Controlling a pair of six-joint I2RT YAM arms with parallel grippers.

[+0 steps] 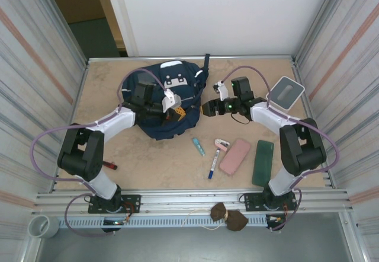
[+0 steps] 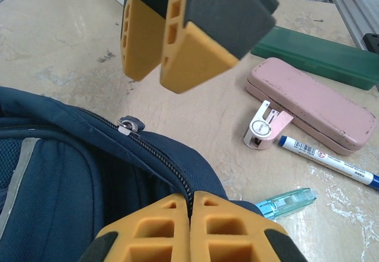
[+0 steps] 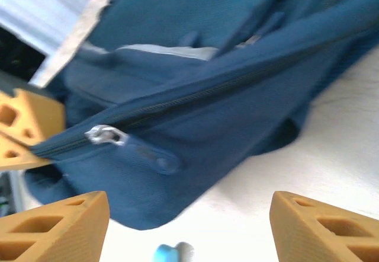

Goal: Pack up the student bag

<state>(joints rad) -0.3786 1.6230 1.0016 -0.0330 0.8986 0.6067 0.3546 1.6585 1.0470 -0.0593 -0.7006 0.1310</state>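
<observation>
**A:** Where is the student bag (image 1: 163,99)?

**B:** It lies on the table (image 1: 160,161), under and right in front of the left gripper (image 1: 177,112). Its navy bulk spreads out behind that gripper's wrist.

**A:** And what is the left gripper doing?

**B:** It is pinching the bag. In the left wrist view the two orange pads (image 2: 237,229) are pressed together on the navy fabric, and the zip line runs straight into the seam between them. A metal zip pull (image 2: 127,124) sits on that zip, a little ahead of the fingertips and to one side.

**A:** What about the right gripper (image 1: 208,107)?

**B:** Its fingers are spread wide and hold nothing. It points toward the left gripper, and the two are near each other. The bag's side is just ahead of its fingertips, but I cannot tell whether it touches the bag.

**A:** What lies further out?

**B:** Ahead of the left gripper, past the bag's edge, the nearest thing is a clear teal tube (image 2: 287,201). After it come a small white-and-pink clip (image 2: 263,128) and a blue-capped marker (image 2: 328,161). A pink case (image 2: 308,105) lies just beside the clip, and a green case (image 2: 320,54) lies beyond the pink one. Behind the right gripper's wrist stands a white-framed grey box (image 1: 286,92).
</observation>
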